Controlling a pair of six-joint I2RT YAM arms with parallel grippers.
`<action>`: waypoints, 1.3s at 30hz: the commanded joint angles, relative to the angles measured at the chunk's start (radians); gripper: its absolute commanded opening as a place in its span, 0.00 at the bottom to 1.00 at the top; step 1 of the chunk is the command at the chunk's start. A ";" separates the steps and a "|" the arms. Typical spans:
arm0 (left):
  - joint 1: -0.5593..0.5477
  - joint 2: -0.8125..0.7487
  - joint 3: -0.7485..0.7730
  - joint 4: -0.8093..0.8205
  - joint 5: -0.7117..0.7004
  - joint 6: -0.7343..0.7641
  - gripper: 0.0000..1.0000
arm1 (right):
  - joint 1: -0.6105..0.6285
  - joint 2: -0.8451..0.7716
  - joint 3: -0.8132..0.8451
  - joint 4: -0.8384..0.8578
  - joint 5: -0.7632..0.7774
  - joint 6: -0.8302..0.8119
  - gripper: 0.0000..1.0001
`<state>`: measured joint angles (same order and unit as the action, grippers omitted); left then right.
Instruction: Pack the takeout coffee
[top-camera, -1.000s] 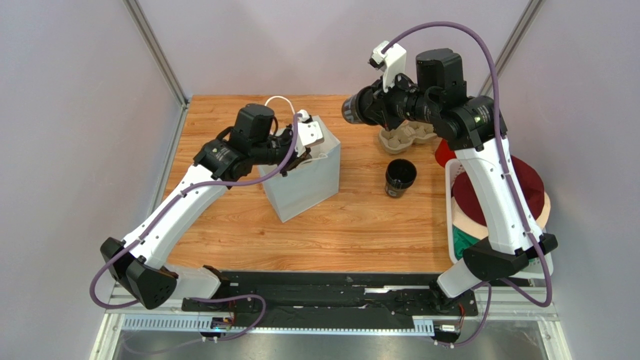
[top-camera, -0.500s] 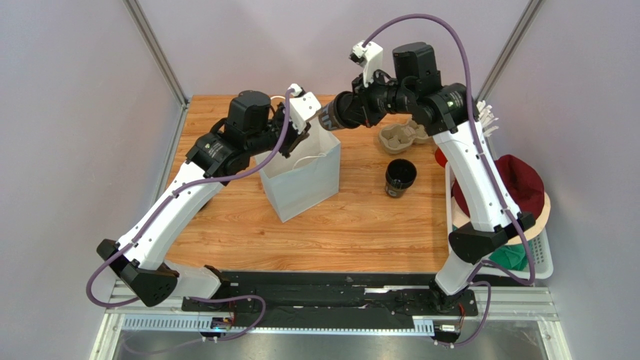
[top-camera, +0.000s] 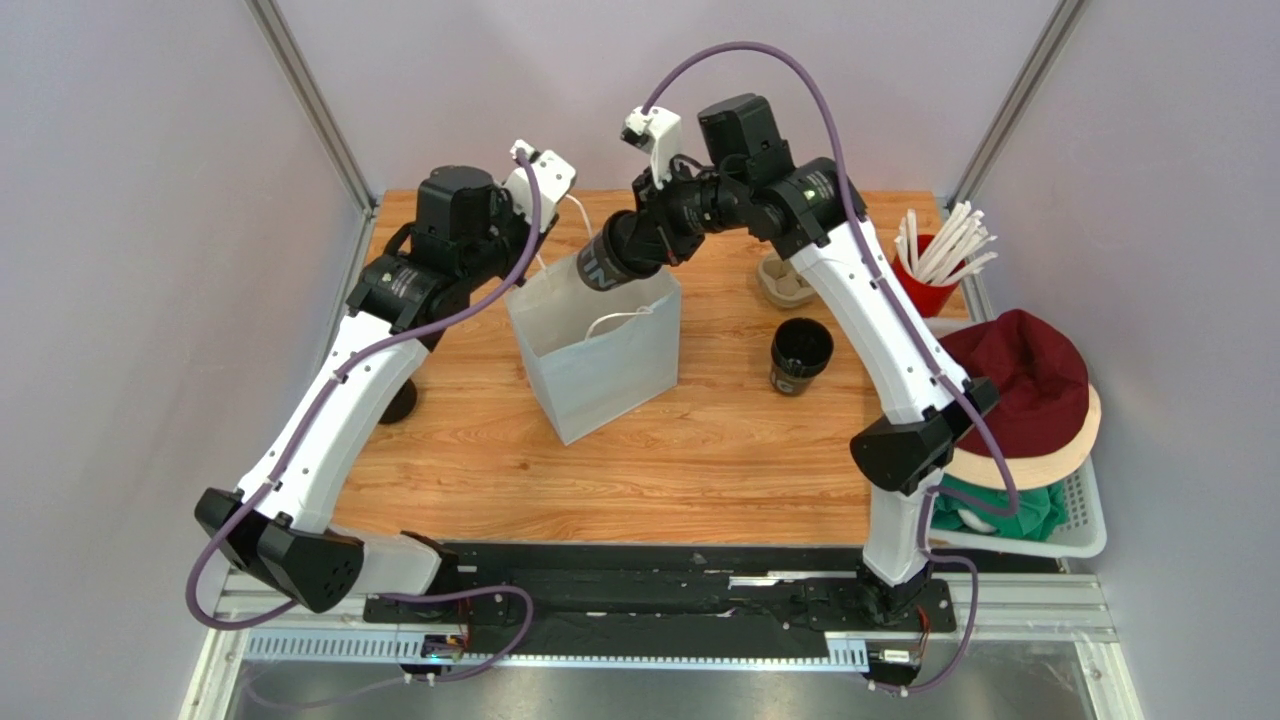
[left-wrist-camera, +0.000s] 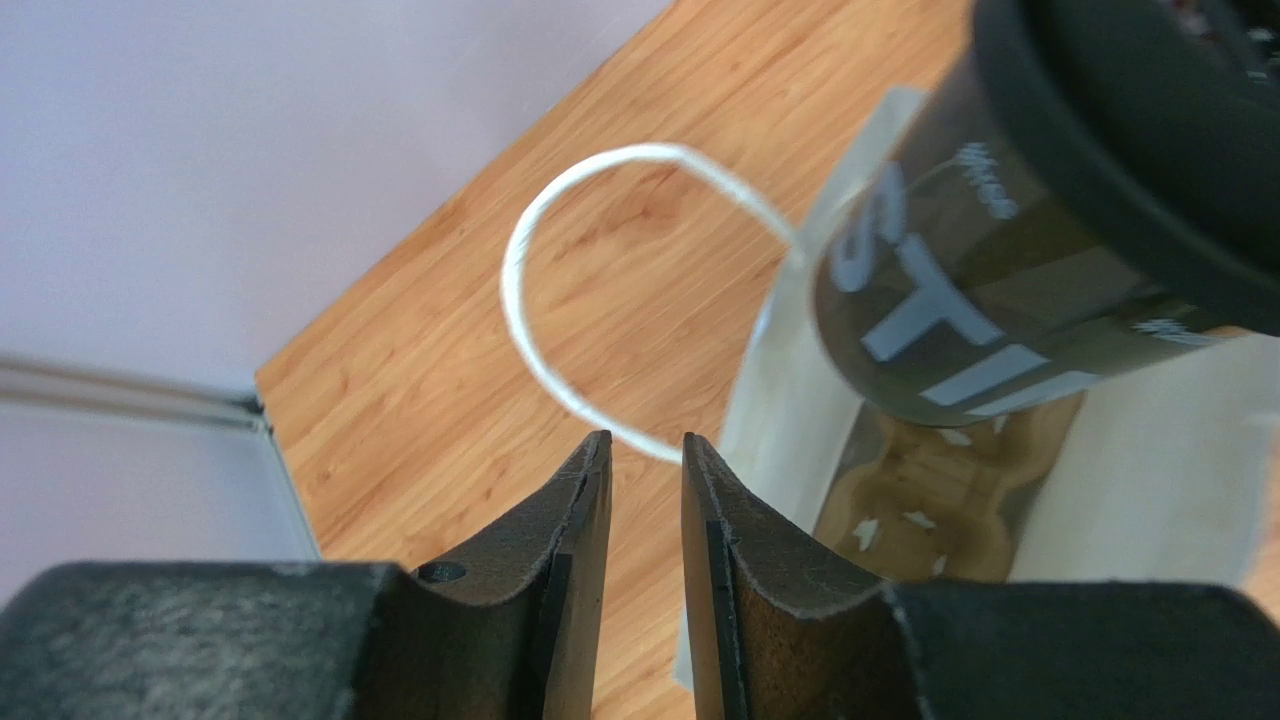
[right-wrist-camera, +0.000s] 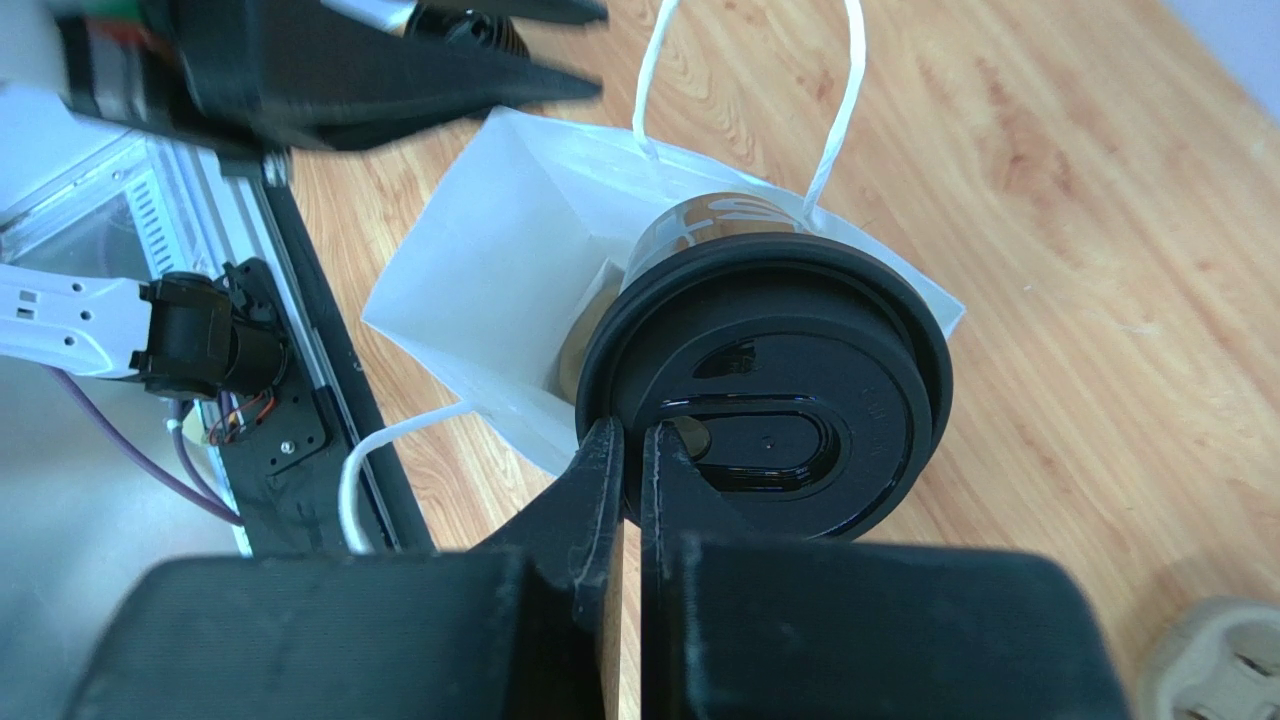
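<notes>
As I read the overhead feed, the wooden table (top-camera: 721, 450) carries the white paper bag (top-camera: 601, 368) upright with its mouth open, a little toward 10 o'clock from centre. A white basket (top-camera: 1089, 525) holding a maroon hat sits at the table's 3 o'clock edge and is no part of my job. The brown cup carrier (top-camera: 777, 282) lies on the wood at 2 o'clock from the bag, partly hidden by my right arm.

The takeout coffee (top-camera: 609, 258), dark with a black lid, hangs tilted over the bag's mouth at its 12 o'clock side, base aimed into the opening. A second black cup (top-camera: 801, 356) stands on the table at 3 o'clock from the bag, well apart from it.

My right gripper (right-wrist-camera: 631, 458) is pinched on the rim of the coffee's lid. My left gripper (left-wrist-camera: 645, 447), at 11 o'clock from the bag, shows a narrow gap with nothing in it. The bag's white cord handle (left-wrist-camera: 519, 285) loops just beyond its tips.

By my judgement the pick and the carry are done. What remains is lowering the cup to the bag's floor and letting go. Whether the second cup and the carrier go in too, I cannot tell.
</notes>
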<state>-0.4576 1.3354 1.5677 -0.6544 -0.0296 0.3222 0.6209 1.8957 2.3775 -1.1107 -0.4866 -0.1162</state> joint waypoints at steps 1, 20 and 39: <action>0.037 -0.041 -0.043 0.038 0.016 0.006 0.33 | 0.010 0.039 0.029 0.000 -0.044 0.026 0.00; 0.045 0.054 -0.052 -0.016 0.191 0.061 0.33 | 0.025 0.184 -0.004 -0.040 0.020 0.012 0.00; 0.045 0.051 -0.156 0.116 0.119 -0.037 0.32 | 0.095 0.244 -0.078 -0.074 0.352 -0.022 0.00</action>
<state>-0.4171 1.4288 1.4242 -0.6033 0.0990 0.3321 0.7086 2.1212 2.3043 -1.1767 -0.2016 -0.1276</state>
